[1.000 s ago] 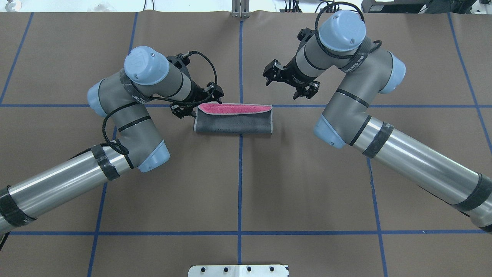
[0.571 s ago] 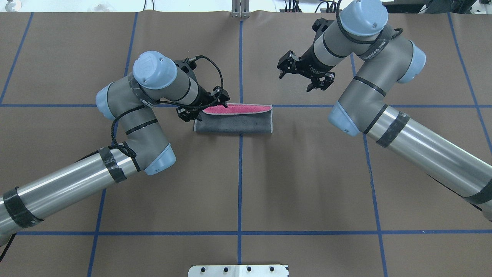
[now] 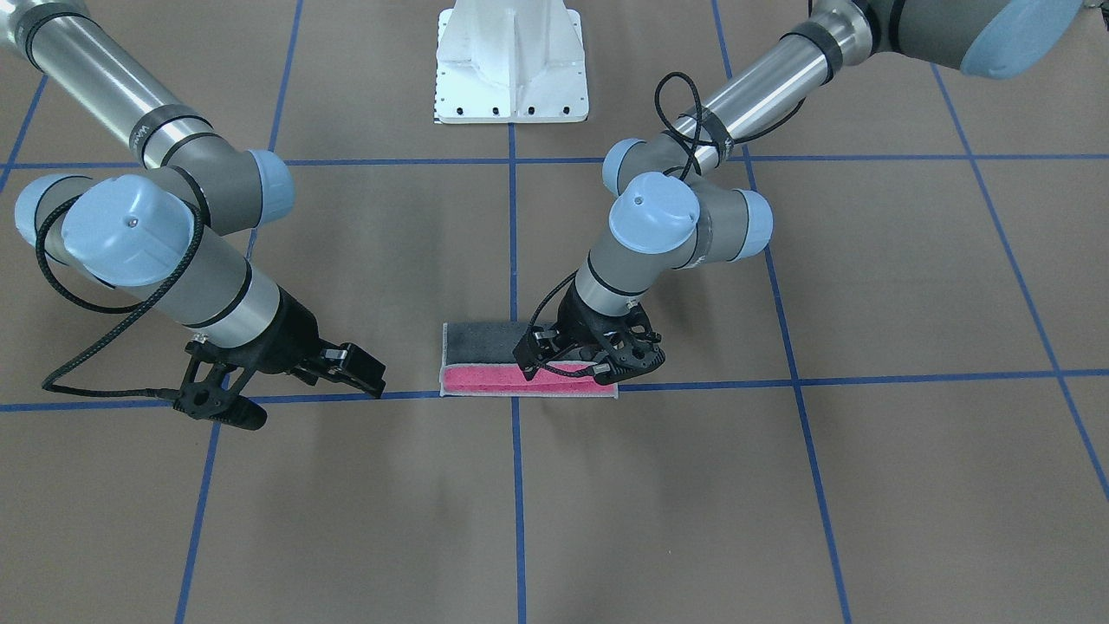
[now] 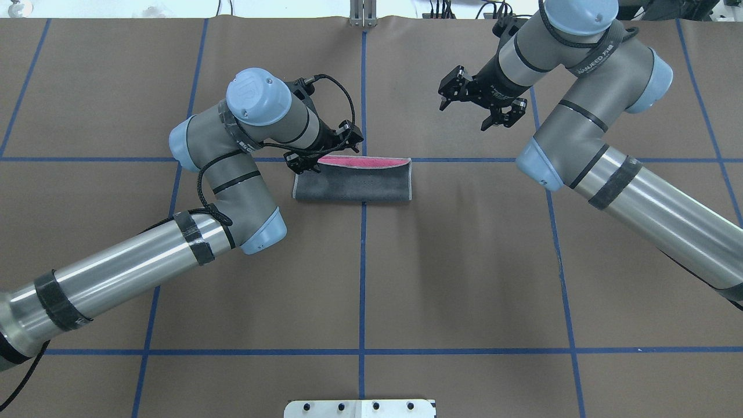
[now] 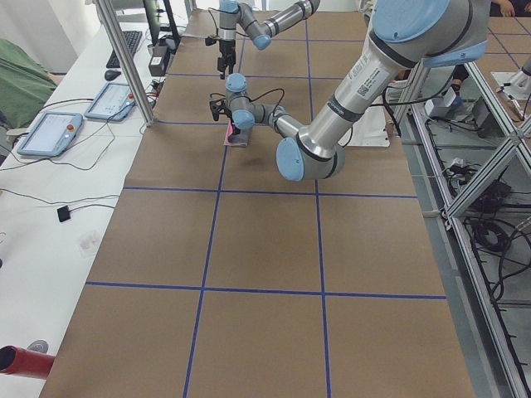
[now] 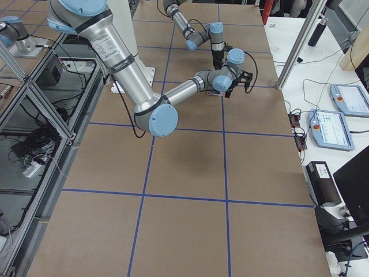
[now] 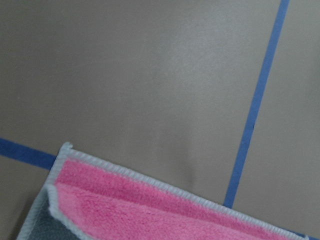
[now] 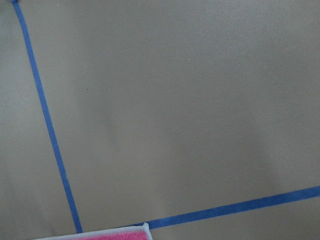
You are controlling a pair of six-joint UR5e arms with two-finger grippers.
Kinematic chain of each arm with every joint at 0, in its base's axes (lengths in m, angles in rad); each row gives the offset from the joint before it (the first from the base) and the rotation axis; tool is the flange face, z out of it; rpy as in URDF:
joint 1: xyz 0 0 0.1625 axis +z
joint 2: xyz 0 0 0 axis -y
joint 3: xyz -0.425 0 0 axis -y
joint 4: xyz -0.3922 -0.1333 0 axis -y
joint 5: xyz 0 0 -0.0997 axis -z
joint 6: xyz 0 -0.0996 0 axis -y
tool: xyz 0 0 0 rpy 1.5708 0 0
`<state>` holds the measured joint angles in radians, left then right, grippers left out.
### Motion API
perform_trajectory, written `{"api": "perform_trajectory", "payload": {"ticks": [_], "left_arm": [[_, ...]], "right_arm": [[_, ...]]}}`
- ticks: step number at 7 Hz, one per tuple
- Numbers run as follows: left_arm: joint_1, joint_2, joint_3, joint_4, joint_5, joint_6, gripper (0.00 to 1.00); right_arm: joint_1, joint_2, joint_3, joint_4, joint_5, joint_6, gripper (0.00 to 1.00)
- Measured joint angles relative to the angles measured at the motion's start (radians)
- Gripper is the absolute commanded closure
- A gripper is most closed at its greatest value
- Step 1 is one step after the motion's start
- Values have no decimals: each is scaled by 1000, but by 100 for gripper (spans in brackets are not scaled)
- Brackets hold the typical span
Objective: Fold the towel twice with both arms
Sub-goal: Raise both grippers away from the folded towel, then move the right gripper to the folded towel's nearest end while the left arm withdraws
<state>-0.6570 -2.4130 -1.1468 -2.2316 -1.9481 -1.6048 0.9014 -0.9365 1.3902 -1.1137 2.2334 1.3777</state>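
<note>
The towel (image 4: 360, 186) lies folded in a long strip at the table's middle, dark grey face up, with a pink band along its far edge (image 3: 485, 380). My left gripper (image 4: 329, 154) is open and low over the towel's far left corner, also seen in the front view (image 3: 572, 373); whether it touches the cloth I cannot tell. The left wrist view shows that corner (image 7: 150, 210), pink with a light stitched edge. My right gripper (image 4: 482, 107) is open and empty, well beyond and to the right of the towel (image 3: 286, 390). The right wrist view shows only a sliver of the towel (image 8: 115, 235).
Brown table cover (image 4: 464, 278) with a grid of blue tape lines (image 4: 362, 278). The white bolted pedestal base (image 3: 511, 61) stands at the robot's side. Tablets, cables and metal posts lie off the table's edge (image 5: 50, 133).
My left arm has moved right, bringing its open gripper over the towel's far left corner. My right arm has drawn back, up and to the right, away from the towel.
</note>
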Motion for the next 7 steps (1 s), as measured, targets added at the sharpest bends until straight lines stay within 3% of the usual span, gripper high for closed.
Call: {"api": "perform_trajectory", "payload": {"ticks": [7], "left_arm": [[-61,-82,118,-53,2,9,0]], "right_arm": [[54,-47,15,2,118,-49,1]]}}
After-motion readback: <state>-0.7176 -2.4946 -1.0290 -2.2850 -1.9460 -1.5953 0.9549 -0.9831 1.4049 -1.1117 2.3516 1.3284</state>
